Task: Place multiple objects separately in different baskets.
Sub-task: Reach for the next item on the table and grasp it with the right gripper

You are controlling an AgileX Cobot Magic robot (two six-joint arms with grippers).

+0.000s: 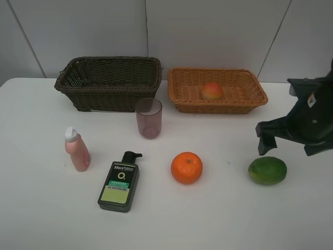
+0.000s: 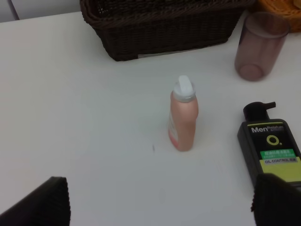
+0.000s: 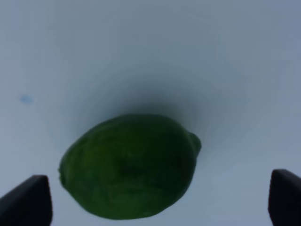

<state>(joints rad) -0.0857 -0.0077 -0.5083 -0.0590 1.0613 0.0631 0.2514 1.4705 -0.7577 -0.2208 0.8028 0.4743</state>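
The deep dark brown basket (image 1: 110, 97) stands at the back left with nothing showing inside. The shallow tan basket (image 1: 221, 107) beside it holds the peach-like fruit (image 1: 212, 91). On the table are the mauve cup (image 1: 149, 117), the pink bottle (image 1: 77, 150), the pump bottle (image 1: 119, 181) lying flat, the orange (image 1: 187, 167) and the green fruit (image 1: 267, 170). My right gripper (image 1: 289, 141) hangs open just above and behind the green fruit (image 3: 129, 165), one fingertip to each side. My left gripper (image 2: 160, 207) is open, short of the pink bottle (image 2: 183, 117); it is outside the high view.
The white table (image 1: 41, 208) ends at a grey panelled wall behind the baskets. In the left wrist view the cup (image 2: 258, 47), pump bottle (image 2: 273, 146) and dark basket (image 2: 164, 33) surround the pink bottle, and a corner of the tan basket (image 2: 284, 7) shows.
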